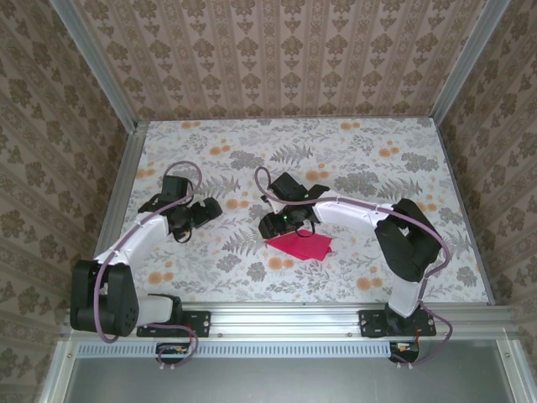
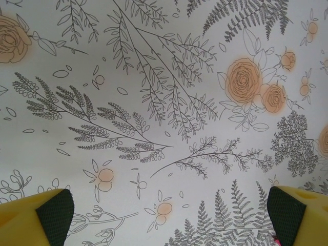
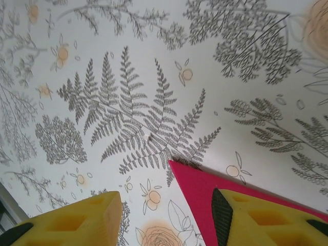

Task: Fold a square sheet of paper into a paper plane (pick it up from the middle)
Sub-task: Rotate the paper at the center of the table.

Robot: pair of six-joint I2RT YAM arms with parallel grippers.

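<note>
The magenta-red sheet of paper [image 1: 300,246] lies on the floral tablecloth near the middle, folded into a smaller flat shape with a pointed corner. In the right wrist view that pointed corner [image 3: 192,187] reaches up between my yellow fingers. My right gripper [image 1: 277,225] [image 3: 169,210] hovers over the paper's left end. Its jaws stand apart, one finger [image 3: 256,220] above the paper and the other finger [image 3: 82,220] above bare cloth. My left gripper [image 1: 186,225] [image 2: 169,220] hangs wide open over bare cloth to the left, well apart from the paper.
The tablecloth [image 1: 336,159] is bounded by an aluminium frame [image 1: 126,185] and patterned walls on three sides. Both arm bases [image 1: 394,319] sit at the near edge. Open cloth stretches behind and to the right of the paper.
</note>
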